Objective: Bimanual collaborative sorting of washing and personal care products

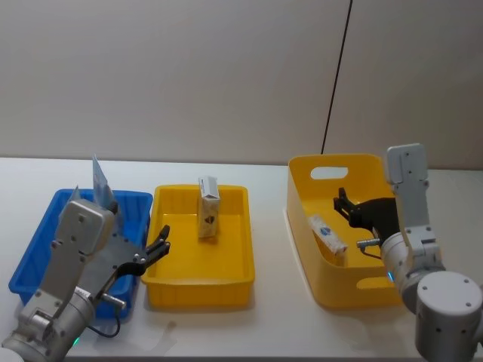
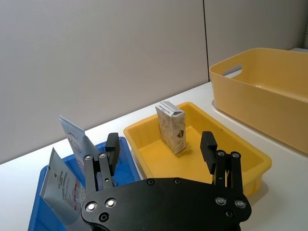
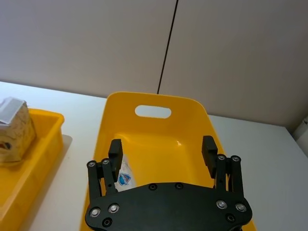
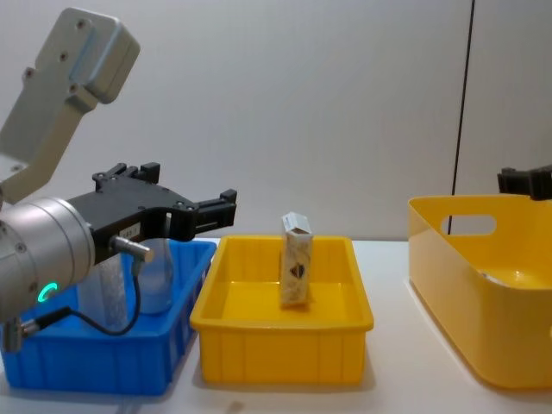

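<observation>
Cream carton (image 1: 209, 210), dark logo on front face, pale top flap: stands upright in shallow yellow tray (image 1: 226, 256), close to tray's far edge, roughly midway between side walls.

Two pale blue-grey tubes in blue bin (image 1: 38, 241). First tube (image 2: 74, 137): upright at bin's far edge, flat crimped end up. Second tube (image 2: 61, 185): nearer, leaning, red and dark print on face.

White pack (image 1: 327, 234) with blue logo: lies tilted in deep yellow bin (image 1: 370, 170), against bin's left wall, toward near edge.
</observation>
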